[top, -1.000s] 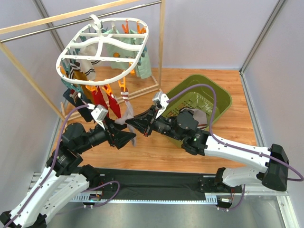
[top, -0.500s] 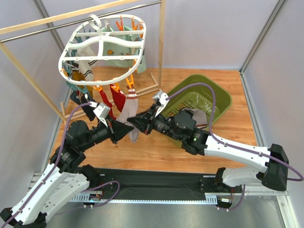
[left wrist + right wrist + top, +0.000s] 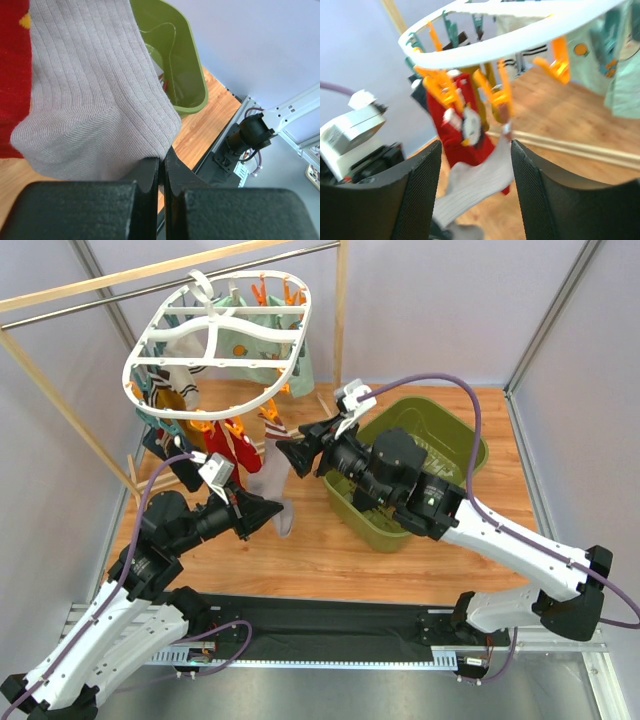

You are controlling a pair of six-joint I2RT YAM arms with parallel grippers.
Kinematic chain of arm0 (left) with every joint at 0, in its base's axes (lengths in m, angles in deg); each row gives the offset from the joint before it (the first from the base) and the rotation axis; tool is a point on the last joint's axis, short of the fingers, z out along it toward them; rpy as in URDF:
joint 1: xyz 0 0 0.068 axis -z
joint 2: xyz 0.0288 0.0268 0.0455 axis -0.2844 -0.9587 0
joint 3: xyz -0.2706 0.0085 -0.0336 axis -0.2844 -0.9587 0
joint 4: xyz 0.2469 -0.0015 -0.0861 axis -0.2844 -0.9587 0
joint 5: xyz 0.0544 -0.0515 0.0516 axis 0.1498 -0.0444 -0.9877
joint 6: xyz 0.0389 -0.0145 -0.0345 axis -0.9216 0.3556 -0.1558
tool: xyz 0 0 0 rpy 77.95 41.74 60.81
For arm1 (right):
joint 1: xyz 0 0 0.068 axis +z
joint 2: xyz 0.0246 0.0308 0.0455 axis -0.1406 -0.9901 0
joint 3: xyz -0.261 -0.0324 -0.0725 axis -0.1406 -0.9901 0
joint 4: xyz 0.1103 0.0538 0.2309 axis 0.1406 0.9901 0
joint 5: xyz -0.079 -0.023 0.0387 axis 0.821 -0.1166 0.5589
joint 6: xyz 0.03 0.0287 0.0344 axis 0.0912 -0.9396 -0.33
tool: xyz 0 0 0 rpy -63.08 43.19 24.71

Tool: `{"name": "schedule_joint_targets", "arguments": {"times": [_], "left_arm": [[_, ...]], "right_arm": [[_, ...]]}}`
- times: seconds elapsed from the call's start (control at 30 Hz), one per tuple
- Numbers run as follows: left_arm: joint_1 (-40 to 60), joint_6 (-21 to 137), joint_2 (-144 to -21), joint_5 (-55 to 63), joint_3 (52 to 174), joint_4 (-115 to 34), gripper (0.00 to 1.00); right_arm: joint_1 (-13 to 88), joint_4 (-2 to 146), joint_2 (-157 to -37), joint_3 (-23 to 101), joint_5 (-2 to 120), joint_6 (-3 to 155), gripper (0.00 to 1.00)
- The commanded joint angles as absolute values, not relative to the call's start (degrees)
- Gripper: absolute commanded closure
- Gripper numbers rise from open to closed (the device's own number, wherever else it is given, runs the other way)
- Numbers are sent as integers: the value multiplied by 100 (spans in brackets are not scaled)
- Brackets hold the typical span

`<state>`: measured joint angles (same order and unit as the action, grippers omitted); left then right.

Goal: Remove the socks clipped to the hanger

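Where the left tool (image 3: 161, 175) meets the cloth, its two black fingers are pressed together with no gap, pinching the lower edge of a ribbed grey sock (image 3: 90, 100). That sock slants down from its clip to the tool, and a red sock (image 3: 465, 130) hangs just beside it and partly behind it.

The right tool (image 3: 476, 150) stands open – its padded fingers are spread wide and hold nothing. It is raised toward the near rim of the hanger (image 3: 520, 36) and points at the orange clip (image 3: 500, 95) from which the grey sock dangles. The wrist view is too blurred to tell whether a finger touches the clip or the cloth.

Farther out, the white oval hanger hangs by its hook from the rail of a wooden and metal frame (image 3: 120, 278), tilted, with its near side lower. More socks are pinned under it: mustard, black and striped ones at the left, and a mint green printed one (image 3: 620, 75) at the far side.

A green basket (image 3: 470, 455) sits on the wooden counter (image 3: 330, 555) under the right arm – well apart from the hanger.
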<state>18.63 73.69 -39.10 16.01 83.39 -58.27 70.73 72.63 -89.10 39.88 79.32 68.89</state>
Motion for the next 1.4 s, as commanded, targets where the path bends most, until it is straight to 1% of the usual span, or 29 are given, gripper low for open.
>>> {"name": "schedule_joint_targets", "arguments": {"times": [0.0,0.1,0.23,0.43,0.6,0.7,0.77,1.0,1.17,1.27,1.37], "left_arm": [[1846,7389,-3869,1692,8323,-5520,100],[1846,7354,-3834,1675,8296,-5546,100],[1846,7319,-3834,1710,8252,-5537,100],[1846,7301,-3807,1771,8226,-5528,100],[1837,7266,-3807,1789,8252,-5537,100],[1846,7248,-3799,1798,8261,-5546,100],[1846,7248,-3790,1806,8244,-5529,100],[1846,7257,-3764,1824,8235,-5528,100],[1837,7257,-3763,1842,8217,-5502,100],[1837,7275,-3772,1877,8200,-5459,100],[1846,7275,-3781,1903,8191,-5441,100]], "right_arm": [[6601,7808,-9099,4545,7167,7380,40],[6539,8141,-9309,5028,7138,7731,36],[6539,8747,-9828,5854,7384,7995,34],[6547,8644,-10109,6093,6980,8532,27],[6539,8706,-10303,6374,6849,8629,27],[6539,8644,-10382,6418,6743,8603,30],[6547,8600,-10461,6470,6743,8577,35],[6547,8258,-10620,6480,6444,8392,39],[6548,7924,-10646,6383,6453,8313,39],[6556,7687,-10664,6383,6496,8067,44],[6547,7529,-10682,6366,6584,7944,46]]}}
